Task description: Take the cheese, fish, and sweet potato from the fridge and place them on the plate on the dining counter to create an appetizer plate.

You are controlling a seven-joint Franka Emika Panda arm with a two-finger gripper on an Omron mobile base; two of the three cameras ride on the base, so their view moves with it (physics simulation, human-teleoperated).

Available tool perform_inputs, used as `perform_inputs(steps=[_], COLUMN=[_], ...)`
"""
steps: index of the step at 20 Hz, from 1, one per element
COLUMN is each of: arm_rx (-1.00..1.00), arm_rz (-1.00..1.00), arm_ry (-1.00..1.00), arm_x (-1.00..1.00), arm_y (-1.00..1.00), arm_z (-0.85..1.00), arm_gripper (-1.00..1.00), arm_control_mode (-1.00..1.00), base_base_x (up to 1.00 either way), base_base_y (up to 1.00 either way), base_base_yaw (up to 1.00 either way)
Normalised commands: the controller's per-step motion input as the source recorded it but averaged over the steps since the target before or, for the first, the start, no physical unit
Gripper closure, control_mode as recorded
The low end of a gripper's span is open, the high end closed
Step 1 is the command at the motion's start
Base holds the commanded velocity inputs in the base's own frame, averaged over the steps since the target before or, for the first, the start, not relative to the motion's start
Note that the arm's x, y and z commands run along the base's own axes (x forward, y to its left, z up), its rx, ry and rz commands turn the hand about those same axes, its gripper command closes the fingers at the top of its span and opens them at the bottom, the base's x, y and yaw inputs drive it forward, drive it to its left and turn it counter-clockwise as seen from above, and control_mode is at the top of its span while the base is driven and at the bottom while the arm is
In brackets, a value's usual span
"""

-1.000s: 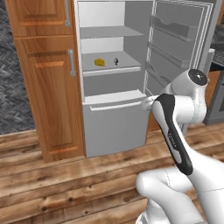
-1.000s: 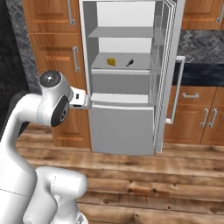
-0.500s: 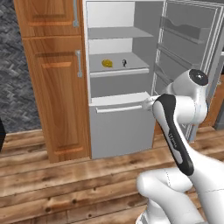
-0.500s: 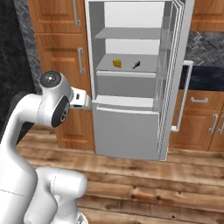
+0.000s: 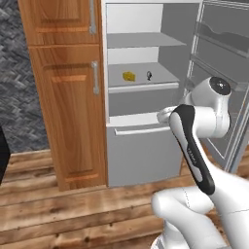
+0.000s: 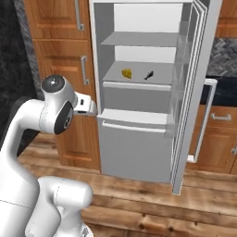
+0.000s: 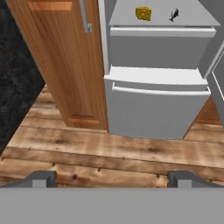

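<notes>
The light-grey fridge (image 5: 141, 151) (image 6: 132, 148) (image 7: 153, 109) stands open in front of me. On its middle white shelf lie the yellow cheese (image 5: 129, 76) (image 6: 126, 73) (image 7: 143, 13) and, just right of it, the small dark fish (image 5: 149, 75) (image 6: 148, 75) (image 7: 174, 15). My gripper (image 7: 113, 179) is open and holds nothing. It hangs well short of the fridge, about level with the lower drawer, and looks down at the floor. The sweet potato, the plate and the dining counter are out of view.
Tall wooden cabinets (image 5: 63, 97) (image 6: 58, 55) (image 7: 57, 57) flank the fridge on its left. The open fridge door (image 5: 223, 73) (image 6: 196, 88) with racks juts out on the right. Beyond it are a black counter and wooden drawers (image 6: 222, 120). Wooden floor (image 7: 109, 153) lies below.
The whole picture has shifted: the base has driven closer, so the fridge looks bigger and sits further right. The arm's pose and the open gripper are unchanged.
</notes>
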Motion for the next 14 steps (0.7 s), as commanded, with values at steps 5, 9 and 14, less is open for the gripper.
perform_inputs(steps=[5, 9, 14], arm_rx=[0.00, 0.00, 0.00], arm_rz=[0.00, 0.00, 0.00], arm_ry=[0.00, 0.00, 0.00], arm_x=[0.00, 0.00, 0.00], arm_y=[0.00, 0.00, 0.00], arm_z=[0.00, 0.00, 0.00], arm_gripper=[-1.00, -1.00, -1.00], arm_control_mode=[1.00, 1.00, 1.00], base_base_x=[0.54, 0.47, 0.42], base_base_y=[-0.31, -0.37, -0.38], base_base_yaw=[0.07, 0.06, 0.06])
